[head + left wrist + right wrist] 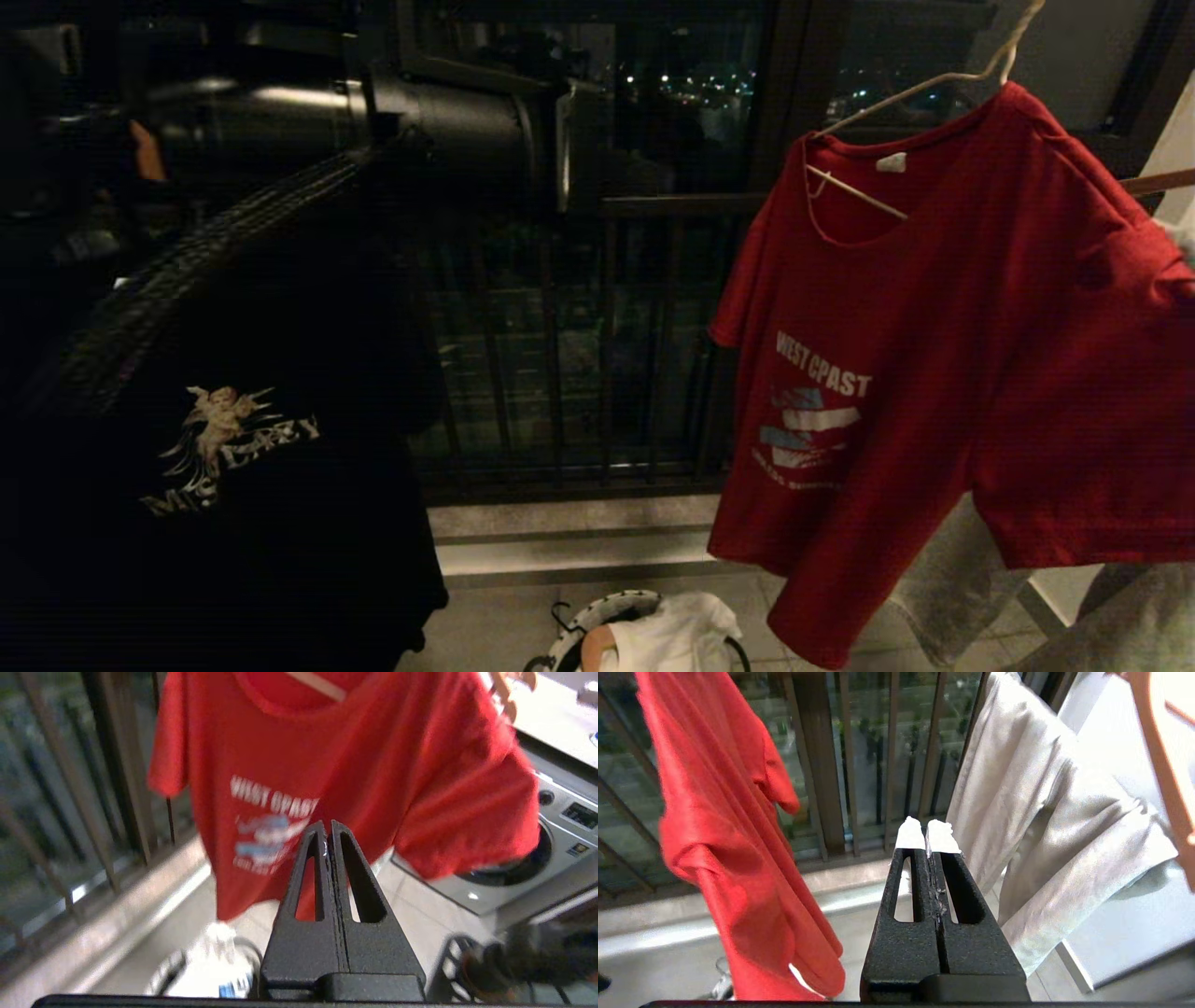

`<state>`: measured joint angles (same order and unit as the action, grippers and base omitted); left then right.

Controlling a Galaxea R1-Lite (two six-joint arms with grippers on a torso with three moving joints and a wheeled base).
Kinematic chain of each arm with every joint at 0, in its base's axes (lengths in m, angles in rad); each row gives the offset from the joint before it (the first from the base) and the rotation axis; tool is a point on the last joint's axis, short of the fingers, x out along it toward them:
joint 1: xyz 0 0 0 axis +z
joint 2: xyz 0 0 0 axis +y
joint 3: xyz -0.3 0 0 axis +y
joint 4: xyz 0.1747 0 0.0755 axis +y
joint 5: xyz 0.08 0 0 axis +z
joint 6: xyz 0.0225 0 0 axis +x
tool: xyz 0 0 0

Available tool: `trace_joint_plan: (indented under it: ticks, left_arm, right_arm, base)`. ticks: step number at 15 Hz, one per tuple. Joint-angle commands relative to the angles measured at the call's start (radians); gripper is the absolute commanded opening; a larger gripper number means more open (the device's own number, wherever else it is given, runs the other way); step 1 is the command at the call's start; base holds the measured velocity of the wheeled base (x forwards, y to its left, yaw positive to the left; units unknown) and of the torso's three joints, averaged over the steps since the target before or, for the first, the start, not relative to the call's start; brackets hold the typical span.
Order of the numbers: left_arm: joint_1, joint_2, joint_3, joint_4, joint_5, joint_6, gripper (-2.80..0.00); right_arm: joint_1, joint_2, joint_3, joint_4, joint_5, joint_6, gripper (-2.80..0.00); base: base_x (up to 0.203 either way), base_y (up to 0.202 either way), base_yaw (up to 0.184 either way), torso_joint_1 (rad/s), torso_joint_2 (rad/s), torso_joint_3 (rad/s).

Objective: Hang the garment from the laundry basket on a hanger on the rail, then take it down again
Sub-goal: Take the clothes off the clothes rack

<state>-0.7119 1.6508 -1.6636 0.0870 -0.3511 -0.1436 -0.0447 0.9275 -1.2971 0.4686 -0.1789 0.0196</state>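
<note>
The garment [980,327], a red T-shirt with white "WEST COAST" lettering, hangs on the cream wire hanger [855,192] at the right of the head view. The hanger's neck runs up out of the picture, so the rail is out of view. My left gripper [327,823] is shut and empty, in front of the garment's [373,765] chest print and apart from it. My right gripper [927,833], with white-taped tips, is shut on nothing between the garment [714,812] and a pale grey shirt. The laundry basket [583,625] sits on the floor below with a white T-shirt [677,635] in it.
A black T-shirt with an angel print [233,448] hangs at the left. A dark railing [579,355] stands behind. A pale grey shirt [1041,835] and a tan wooden hanger [1157,751] are to the right of the garment. A washing machine [537,858] stands beyond it.
</note>
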Motion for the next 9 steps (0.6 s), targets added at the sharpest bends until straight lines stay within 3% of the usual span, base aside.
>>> trace_joint_plan:
  ticks: [1,6,9]
  left_arm:
    - [-0.022,0.126,-0.111,0.001,-0.002,0.008,-2.80]
    - [-0.107,0.259,-0.272,0.000,0.007,0.068,-2.80]
    - [-0.123,0.271,-0.271,0.002,0.038,0.078,-2.80]
  right_arm:
    - [0.000,0.016,-0.001,-0.024,-0.001,-0.001,-2.80]
    - [0.000,0.015,-0.028,-0.025,0.013,-0.007,-2.80]
    - [0.000,0.001,-0.020,-0.024,0.028,-0.029,-2.80]
  base:
    - [0.000,0.000,0.000,0.000,0.00,0.000]
    - [0.000,0.000,0.000,0.000,0.00,0.000]
    - [0.000,0.000,0.000,0.000,0.00,0.000]
